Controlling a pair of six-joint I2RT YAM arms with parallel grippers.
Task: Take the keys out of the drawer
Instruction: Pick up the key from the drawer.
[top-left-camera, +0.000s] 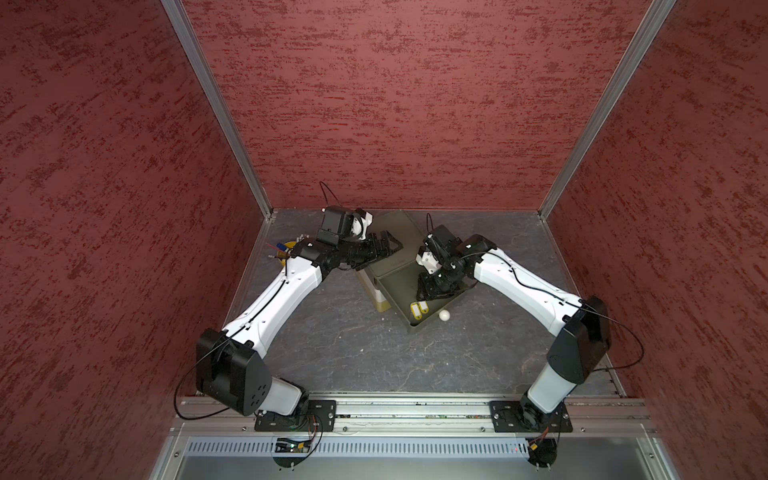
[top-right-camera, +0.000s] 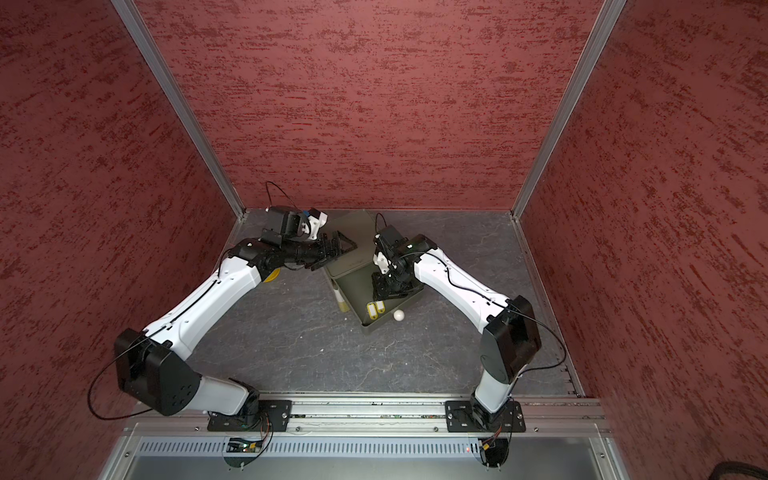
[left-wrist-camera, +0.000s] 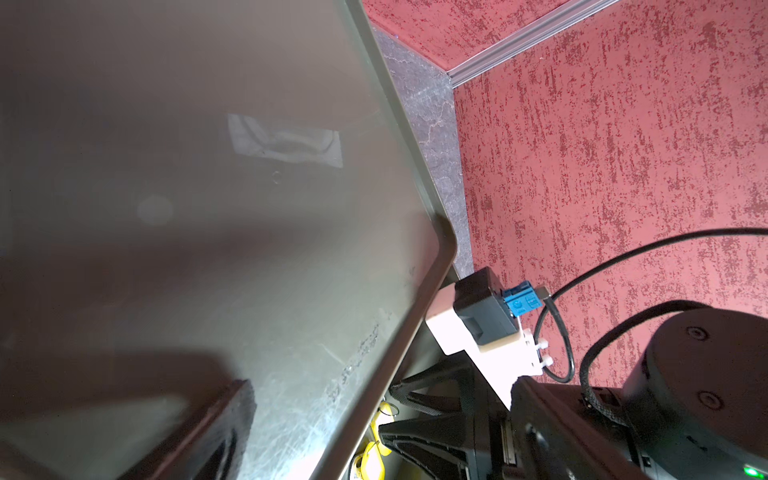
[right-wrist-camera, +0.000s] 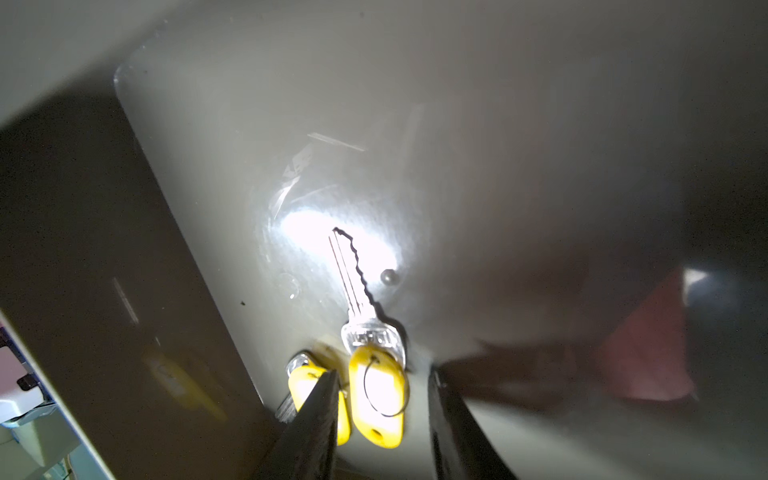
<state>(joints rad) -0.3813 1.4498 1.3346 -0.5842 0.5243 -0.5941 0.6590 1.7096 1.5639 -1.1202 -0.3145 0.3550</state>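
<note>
The olive drawer (top-left-camera: 428, 326) (top-right-camera: 380, 328) stands pulled out of a small olive cabinet (top-left-camera: 395, 226). Two keys with yellow tags (top-left-camera: 419, 308) (top-right-camera: 375, 310) lie side by side near the drawer's front corner. My right gripper (top-left-camera: 422, 296) (top-right-camera: 380, 296) reaches down into the drawer. In the right wrist view it (right-wrist-camera: 383, 374) is open, its fingers standing on either side of one yellow-tagged key (right-wrist-camera: 376, 399) with gaps on both sides. The second yellow tag (right-wrist-camera: 303, 382) lies partly behind one finger. My left gripper (top-left-camera: 390, 243) (top-right-camera: 345, 246) (left-wrist-camera: 382, 415) is open over the cabinet top, holding nothing.
A white ball knob (top-left-camera: 444, 315) (top-right-camera: 399, 316) sticks out of the drawer front. A yellow holder with pens (top-left-camera: 286, 249) stands at the far left behind my left arm. Red walls close in three sides of the grey table (top-left-camera: 353, 353).
</note>
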